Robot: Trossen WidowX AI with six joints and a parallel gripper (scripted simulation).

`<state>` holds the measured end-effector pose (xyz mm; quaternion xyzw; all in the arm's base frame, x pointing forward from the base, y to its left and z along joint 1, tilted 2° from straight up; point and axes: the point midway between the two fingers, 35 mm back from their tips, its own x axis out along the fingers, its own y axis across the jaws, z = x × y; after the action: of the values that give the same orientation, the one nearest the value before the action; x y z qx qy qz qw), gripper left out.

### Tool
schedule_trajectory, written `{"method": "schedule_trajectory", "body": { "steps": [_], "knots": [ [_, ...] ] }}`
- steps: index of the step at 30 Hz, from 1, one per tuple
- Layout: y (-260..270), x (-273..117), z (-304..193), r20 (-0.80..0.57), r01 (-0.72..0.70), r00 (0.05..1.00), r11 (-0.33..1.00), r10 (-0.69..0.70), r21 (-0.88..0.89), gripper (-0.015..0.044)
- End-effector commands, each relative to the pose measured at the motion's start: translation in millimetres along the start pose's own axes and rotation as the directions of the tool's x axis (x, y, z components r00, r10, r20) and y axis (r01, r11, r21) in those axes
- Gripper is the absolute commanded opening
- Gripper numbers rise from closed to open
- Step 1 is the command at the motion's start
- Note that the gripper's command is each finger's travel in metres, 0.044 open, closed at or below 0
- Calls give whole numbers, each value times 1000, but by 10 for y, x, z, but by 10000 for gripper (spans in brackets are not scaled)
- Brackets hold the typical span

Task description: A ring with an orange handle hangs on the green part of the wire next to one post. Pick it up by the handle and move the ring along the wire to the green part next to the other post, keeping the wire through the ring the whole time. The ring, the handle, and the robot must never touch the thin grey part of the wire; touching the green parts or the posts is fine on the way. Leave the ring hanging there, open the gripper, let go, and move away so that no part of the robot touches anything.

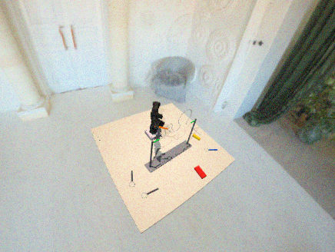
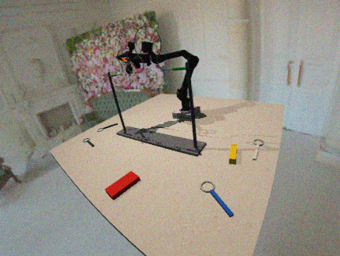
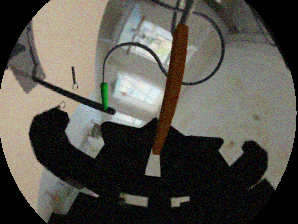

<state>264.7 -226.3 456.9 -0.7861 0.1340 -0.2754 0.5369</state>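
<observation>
My gripper (image 1: 160,126) (image 2: 125,58) (image 3: 157,120) is shut on the orange handle (image 1: 164,127) (image 2: 124,59) (image 3: 175,75), high above the table and near the left post (image 1: 150,155) (image 2: 118,104) in the top and exterior views. The grey ring (image 3: 187,11) is seen nearly edge-on beyond the handle, at the top of the wrist view. Whether the wire runs through it is unclear. The thin grey wire (image 3: 223,50) curves beside the handle. One green part (image 1: 156,140) (image 2: 113,75) (image 3: 104,95) is at the left post. The other green part (image 1: 193,122) (image 2: 179,69) is at the right post (image 1: 191,132) (image 2: 193,113).
The posts stand on a dark base (image 1: 173,155) (image 2: 164,141). A red block (image 1: 200,172) (image 2: 122,185), a yellow block (image 1: 197,137) (image 2: 233,154) and a blue-handled ring (image 1: 213,150) (image 2: 221,203) lie on the table. Two dark-handled rings lie left of the base.
</observation>
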Motion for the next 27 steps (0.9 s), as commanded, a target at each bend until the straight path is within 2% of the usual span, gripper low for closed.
{"method": "schedule_trajectory", "body": {
  "steps": [1, 13, 27],
  "knots": [
    [119, -9, 3, -2, -33, 999, 998, 33, 60, -150],
    [521, -79, 72, 1, -155, 987, 945, 162, 288, -150],
    [947, -229, 278, 46, -285, 949, 789, 311, 544, -150]
  ]
}}
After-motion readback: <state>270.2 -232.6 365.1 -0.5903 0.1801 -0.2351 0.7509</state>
